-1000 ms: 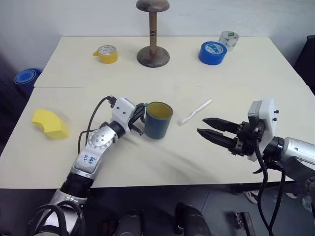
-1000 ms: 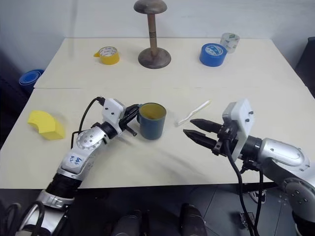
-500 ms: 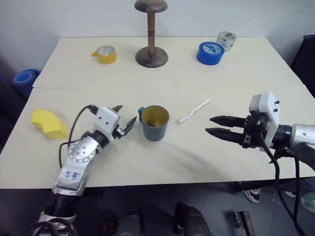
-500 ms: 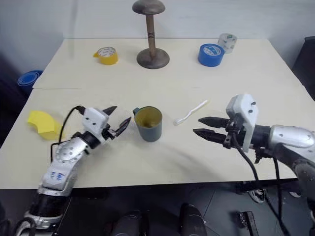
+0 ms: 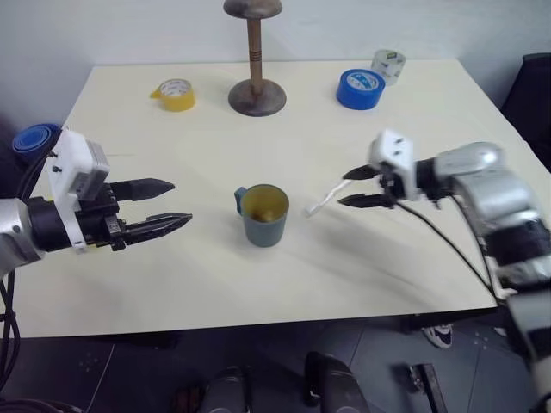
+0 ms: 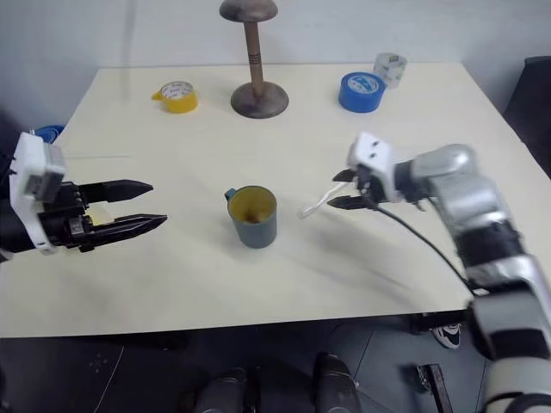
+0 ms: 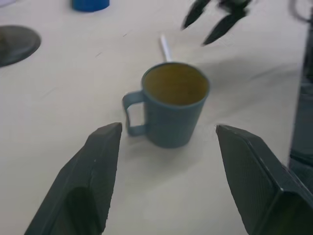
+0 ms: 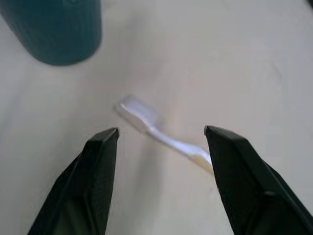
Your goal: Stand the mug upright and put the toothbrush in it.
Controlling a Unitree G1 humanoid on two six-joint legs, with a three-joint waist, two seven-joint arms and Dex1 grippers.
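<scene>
The dark teal mug (image 5: pixel 263 215) stands upright near the middle of the table, its handle toward my left and its yellowish inside empty. Just right of it the white toothbrush (image 5: pixel 320 204) lies flat on the table. My left gripper (image 5: pixel 179 203) hovers open well to the left of the mug, pointing at it, with nothing between its fingers. My right gripper (image 5: pixel 343 189) is open at the far end of the toothbrush. In the right wrist view the toothbrush (image 8: pixel 156 129) lies on the table beyond and between the two spread fingers, and I cannot tell whether they touch it.
At the back of the table (image 5: pixel 258 310) stand a wooden stand (image 5: pixel 256 86), a yellow tape roll (image 5: pixel 174 93), a blue tape roll (image 5: pixel 360 88) and a clear tape roll (image 5: pixel 388 62). A blue object (image 5: pixel 34 138) sits off the table's left edge.
My left gripper let go of the mug's handle, opened and drew back to the left and up. My right gripper swung forward to the toothbrush and spread wider. The mug stayed upright.
</scene>
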